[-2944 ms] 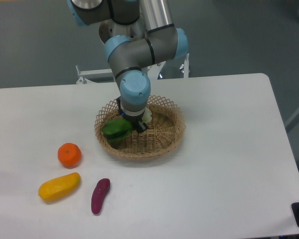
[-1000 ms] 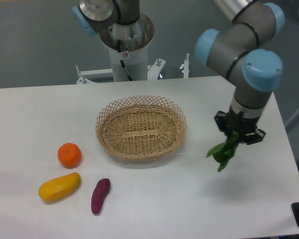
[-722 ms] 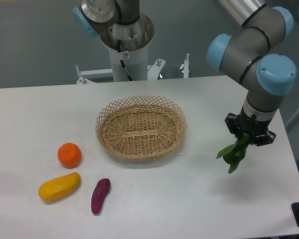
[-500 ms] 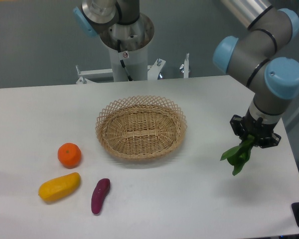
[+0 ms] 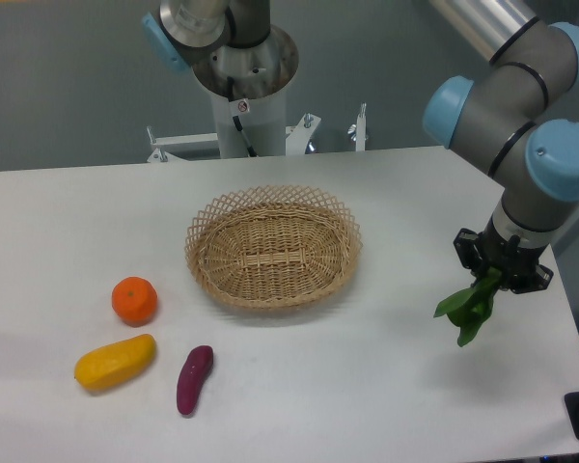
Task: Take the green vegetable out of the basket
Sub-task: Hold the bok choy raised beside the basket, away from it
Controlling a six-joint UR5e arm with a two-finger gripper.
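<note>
My gripper (image 5: 499,272) is shut on the green vegetable (image 5: 469,307), a small bok choy. Its dark green leaves hang down below the fingers, above the table near the right edge. Its pale stalk is hidden in the gripper. The tan wicker basket (image 5: 320,206) stands at the table's middle, well to the left of the gripper, with nothing in it.
An orange (image 5: 135,300), a yellow oblong fruit (image 5: 115,362) and a purple sweet potato (image 5: 194,379) lie at the front left of the white table (image 5: 386,386). The robot's base column (image 5: 243,96) stands behind the basket. The table's right edge is close to the gripper.
The gripper lifted the green vegetable out of the basket and carried it to the right. Over the last second it kept drifting right and slightly down.
</note>
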